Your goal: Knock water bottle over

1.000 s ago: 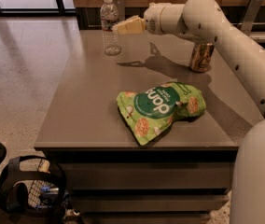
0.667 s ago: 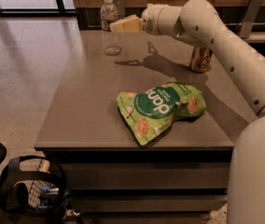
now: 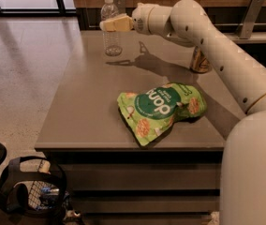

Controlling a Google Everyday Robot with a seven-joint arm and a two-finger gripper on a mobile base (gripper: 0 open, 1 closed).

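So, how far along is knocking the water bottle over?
Done: the end effector is at the water bottle, level with its upper part. In hand: the push; contact I cannot tell. Left: the bottle stands upright on the table, so tipping it remains.

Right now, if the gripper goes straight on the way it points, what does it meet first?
Most likely the water bottle. The gripper points left at the bottle's upper body, and its tip overlaps the bottle in this view. Depth is unclear, so it could pass just in front.
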